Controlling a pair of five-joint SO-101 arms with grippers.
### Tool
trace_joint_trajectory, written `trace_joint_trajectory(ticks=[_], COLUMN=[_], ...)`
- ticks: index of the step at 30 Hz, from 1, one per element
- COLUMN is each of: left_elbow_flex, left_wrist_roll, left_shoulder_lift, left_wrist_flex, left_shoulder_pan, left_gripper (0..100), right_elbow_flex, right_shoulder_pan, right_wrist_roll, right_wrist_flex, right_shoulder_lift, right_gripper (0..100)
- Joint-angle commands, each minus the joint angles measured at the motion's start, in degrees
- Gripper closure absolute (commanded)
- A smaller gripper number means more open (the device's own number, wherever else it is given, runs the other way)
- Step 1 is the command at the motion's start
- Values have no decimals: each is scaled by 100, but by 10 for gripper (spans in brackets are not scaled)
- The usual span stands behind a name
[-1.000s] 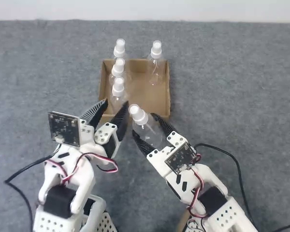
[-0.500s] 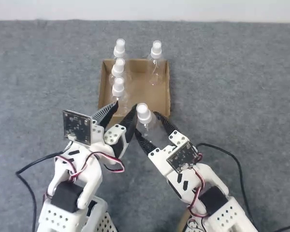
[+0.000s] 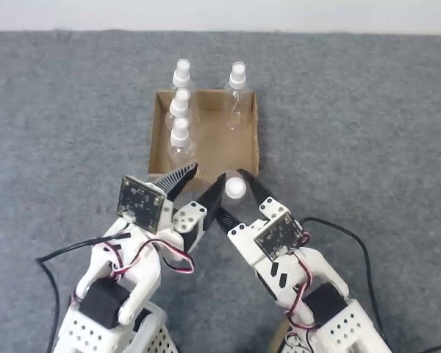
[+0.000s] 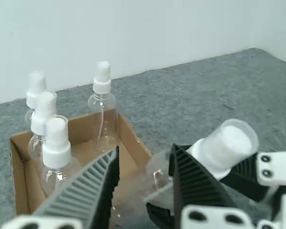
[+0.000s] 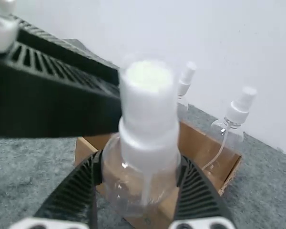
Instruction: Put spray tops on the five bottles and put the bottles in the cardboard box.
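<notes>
The cardboard box [image 3: 256, 140] lies in the middle of the grey mat. Two clear bottles with white spray tops [image 3: 179, 133] stand along the box's left side. Two more [image 3: 237, 78] show at its far edge. My right gripper [image 3: 231, 194] is shut on the fifth bottle [image 5: 142, 177] just in front of the box's near wall, white spray top [image 3: 234, 188] on. My left gripper [image 3: 208, 175] is open, close beside that bottle, with one finger [image 4: 195, 183] next to its neck.
Grey carpet surrounds the box, with free room to its left and right. A black cable [image 3: 356, 250] runs beside the right arm's base. The box's right half [image 4: 128, 157] holds one bottle at the back.
The left arm has swung right toward the held bottle, its open fingers now alongside it. The right gripper has barely moved, but the bottle in it now looks more upright.
</notes>
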Motion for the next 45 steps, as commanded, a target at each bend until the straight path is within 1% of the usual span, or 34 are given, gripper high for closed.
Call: trace_joint_trajectory(ticks=[1, 8, 14, 21, 24, 29, 32, 36, 38, 41, 45], left_elbow_flex=[-40, -189, -655, -1358, -1464, -1429, -1446, -1420, -1420, -1411, -1262], left_wrist_roll=[-141, -176, -132, -132, -158, -132, -132, -132, -132, -141, -167], left_shoulder_lift=[114, 114, 114, 114, 114, 105, 105, 105, 105, 105, 105], left_wrist_flex=[70, 88, 343, 668, 721, 730, 905, 1090, 1187, 1222, 1204], left_shoulder_pan=[229, 149, -510, -976, -1319, -2163, -2664, -3086, -3297, -3569, -3763], left_gripper=[831, 831, 831, 831, 831, 831, 831, 831, 850, 911, 964], right_elbow_flex=[149, 149, 149, 149, 149, 149, 149, 149, 149, 149, 149], right_shoulder_pan=[-22, -4, 215, 224, 233, 233, 242, 418, 470, 470, 479], right_wrist_roll=[79, 79, 35, 26, 26, 26, 26, 26, 26, 26, 26], right_wrist_flex=[22, 22, 22, 31, 31, 31, 40, 40, 40, 40, 40], right_shoulder_lift=[-154, -154, -154, -119, -110, -92, -92, -92, -92, -92, -92], right_gripper=[991, 991, 991, 991, 991, 991, 991, 991, 991, 991, 991])
